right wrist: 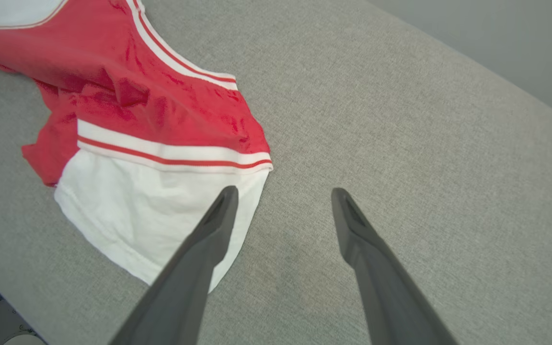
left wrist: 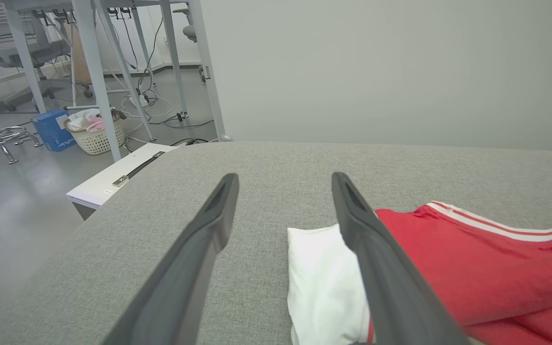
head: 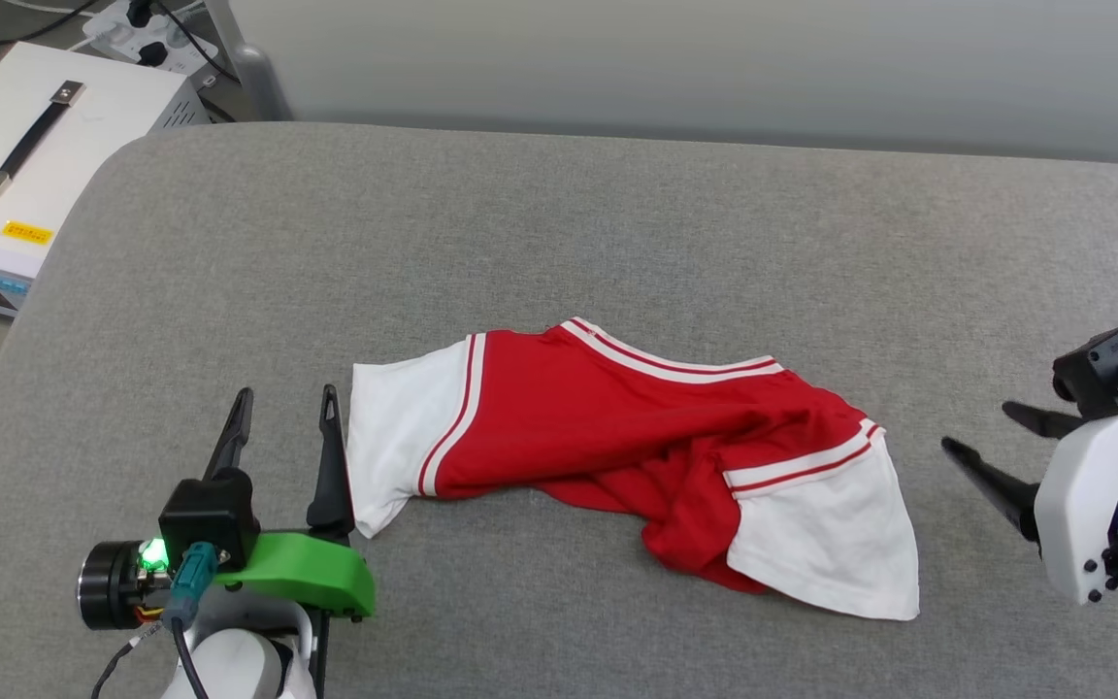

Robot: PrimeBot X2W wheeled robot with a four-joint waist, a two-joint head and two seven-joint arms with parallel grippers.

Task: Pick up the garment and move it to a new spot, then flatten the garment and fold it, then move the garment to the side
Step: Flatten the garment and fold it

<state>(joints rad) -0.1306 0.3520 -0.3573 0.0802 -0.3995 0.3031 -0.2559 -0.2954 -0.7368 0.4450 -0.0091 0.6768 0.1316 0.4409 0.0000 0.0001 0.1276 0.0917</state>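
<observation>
Grey fabric-covered counter, rounded far-left corner. The garment lies near the middle of it, crumpled and partly doubled over itself: red body, striped trim along the far edge, one white sleeve at its left end, the other at its right end, nearer the robot. No print showing on this face.

White case with a black handle stands off the counter's far-left corner.

Left tool: fingers spread, nothing between them, inner finger just beside the left sleeve's edge; contact cannot be told.

Right tool: fingers spread, empty, near the right sleeve, bare counter between.
</observation>
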